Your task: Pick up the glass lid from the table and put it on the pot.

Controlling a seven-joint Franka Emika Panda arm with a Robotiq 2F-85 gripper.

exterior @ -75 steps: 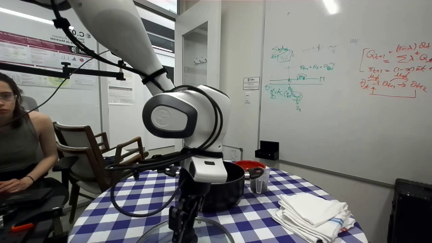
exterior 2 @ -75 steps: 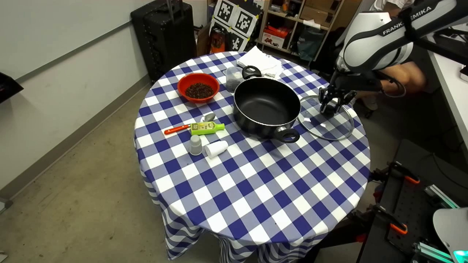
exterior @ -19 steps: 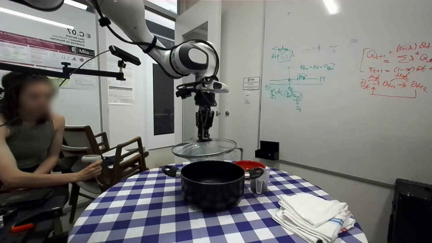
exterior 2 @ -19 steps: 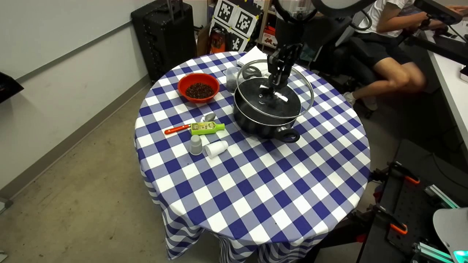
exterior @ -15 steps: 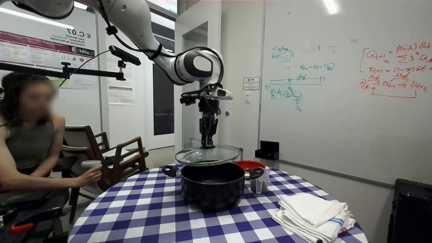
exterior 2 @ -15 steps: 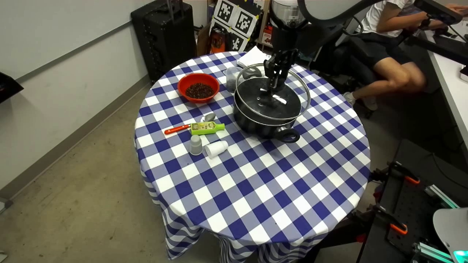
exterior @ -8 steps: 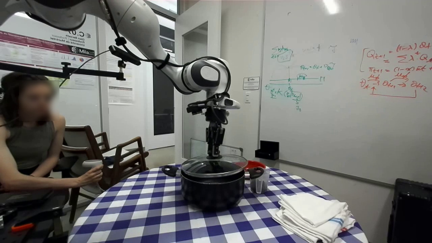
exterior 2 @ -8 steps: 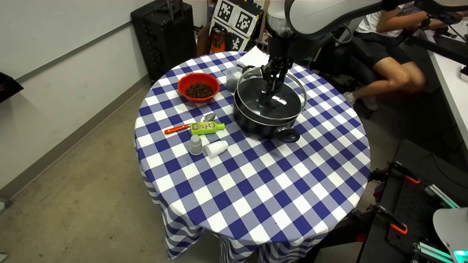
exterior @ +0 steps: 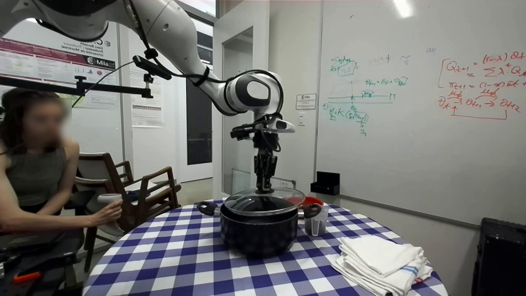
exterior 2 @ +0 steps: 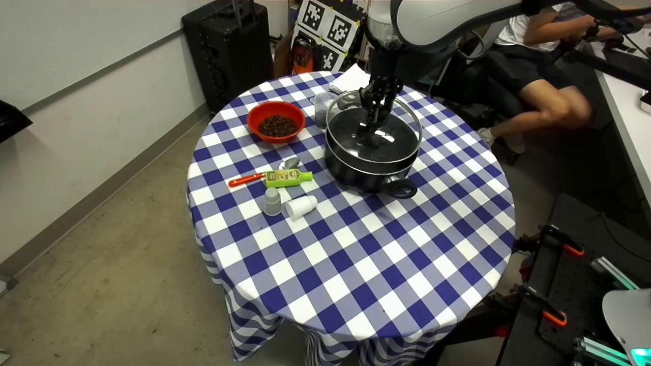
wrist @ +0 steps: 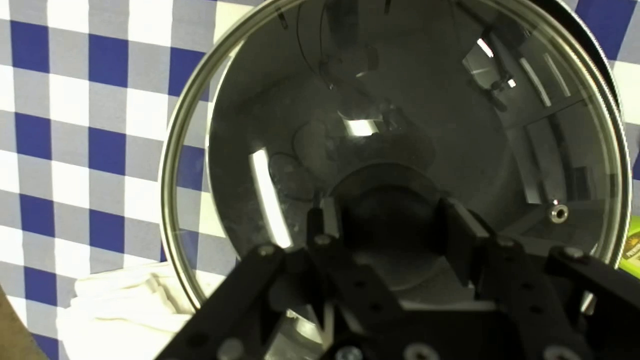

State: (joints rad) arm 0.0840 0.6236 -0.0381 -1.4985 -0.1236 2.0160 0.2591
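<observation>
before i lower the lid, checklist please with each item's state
1. End effector gripping the knob on the lid: ok, fingers on both sides.
2. Lid raised above the pot: ok, a gap shows.
3. Lid centred over pot: not ok, pot shows past one side in the wrist view.
4. Pot upright on the table: ok.
5. See-through cup free of pot handle: cannot tell, they overlap in an exterior view.

The glass lid [exterior: 257,205] is directly beneath the gripper [wrist: 390,215], over the pot [exterior: 259,238] on the table [exterior 2: 356,249]. In an exterior view, the bowl [exterior 2: 274,108] stands left of the gripper, with the bottle [exterior 2: 288,178] left and nearer the camera and two cups [exterior 2: 272,203] just before it. In an exterior view, right of the gripper are the container [exterior: 315,227] and, nearer the camera, the towels [exterior: 380,261].
</observation>
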